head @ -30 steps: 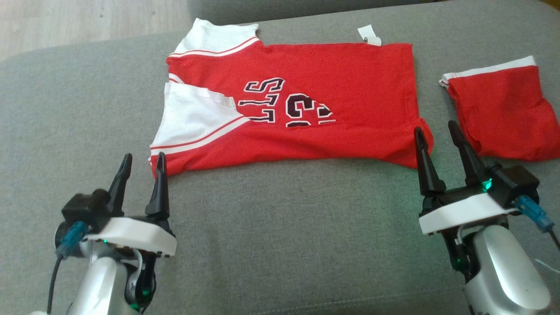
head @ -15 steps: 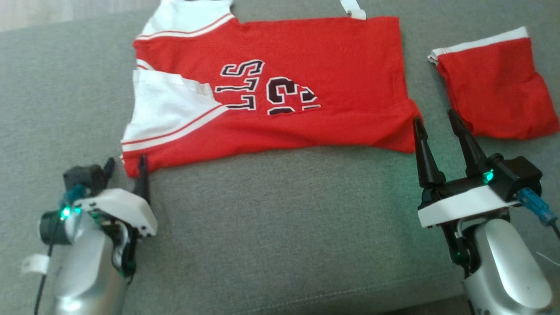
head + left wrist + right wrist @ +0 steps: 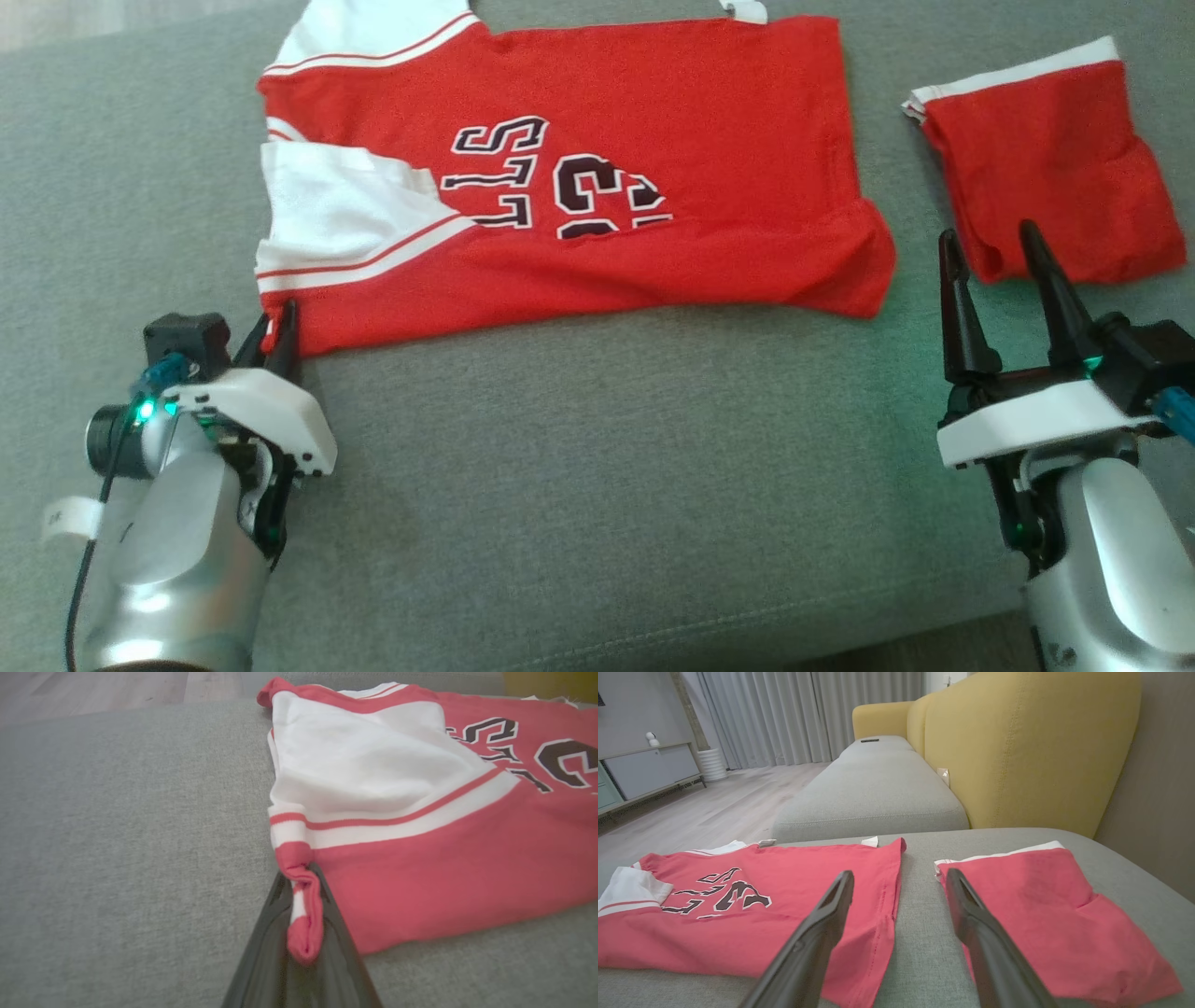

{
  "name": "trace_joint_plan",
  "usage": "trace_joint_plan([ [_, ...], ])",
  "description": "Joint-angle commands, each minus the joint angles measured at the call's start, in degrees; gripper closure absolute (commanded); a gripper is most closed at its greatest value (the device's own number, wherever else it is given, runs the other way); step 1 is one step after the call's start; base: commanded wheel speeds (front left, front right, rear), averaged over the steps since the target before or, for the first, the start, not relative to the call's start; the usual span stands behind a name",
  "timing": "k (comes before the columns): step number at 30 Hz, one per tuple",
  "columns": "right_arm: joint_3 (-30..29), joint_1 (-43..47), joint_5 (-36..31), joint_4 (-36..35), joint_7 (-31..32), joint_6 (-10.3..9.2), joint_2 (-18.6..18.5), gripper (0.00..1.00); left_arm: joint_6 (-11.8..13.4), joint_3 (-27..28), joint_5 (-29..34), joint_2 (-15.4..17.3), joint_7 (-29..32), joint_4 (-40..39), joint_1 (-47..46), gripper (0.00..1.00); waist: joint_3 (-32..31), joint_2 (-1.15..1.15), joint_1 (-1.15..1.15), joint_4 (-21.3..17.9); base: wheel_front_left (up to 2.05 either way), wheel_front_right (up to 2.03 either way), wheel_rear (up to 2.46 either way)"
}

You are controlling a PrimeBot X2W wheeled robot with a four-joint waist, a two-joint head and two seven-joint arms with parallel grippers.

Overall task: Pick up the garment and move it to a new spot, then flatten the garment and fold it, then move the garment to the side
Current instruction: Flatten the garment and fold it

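The left jaws are pinched shut on the near-left corner of the jersey (image 3: 653, 121), with a roll of red-and-white hem (image 3: 303, 914) caught between them. The right jaws stand wide apart and empty, over the bare strip of sofa seat (image 3: 597, 467) between the jersey and a folded red garment (image 3: 1055, 159) by the seat's right edge. The jersey lies flat across the seat's far half, long axis left to right. Its free near-right corner (image 3: 864, 280) sits just ahead and left of the right jaws, so that arm looks the nearer one.
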Motion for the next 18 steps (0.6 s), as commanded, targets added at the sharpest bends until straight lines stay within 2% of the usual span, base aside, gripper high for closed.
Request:
trace_joint_plan([
  [1,0.51,-1.59,-0.82,-1.67,0.51,-0.05,-0.08,0.00,0.33,1.53,-0.18,1.67,-1.14,-0.78,-0.63,1.00,-0.23,0.00,-0.01,0.77,0.00,0.00,0.00],
  [6,-0.62,-1.97,-2.43,0.38,3.68,-0.05,0.84,0.00,0.72,1.74,0.19,1.10,-2.62,-6.19,-0.12,1.00,-1.11,0.00,-0.01,2.73,0.00,0.00,0.00],
  [12,-2.48,-3.23,-2.69,5.48,10.50,-0.05,2.87,0.00,0.21,0.80,2.28,0.82,-2.72,-16.19,3.18,1.00,-1.68,0.00,-0.01,5.08,0.00,0.00,0.00],
  [18,-4.92,-5.13,-3.91,9.61,13.40,-0.05,4.15,0.00,-0.29,0.18,2.89,0.91,-2.73,-20.17,5.12,1.00,-1.46,0.00,-0.01,6.22,0.00,0.00,0.00],
])
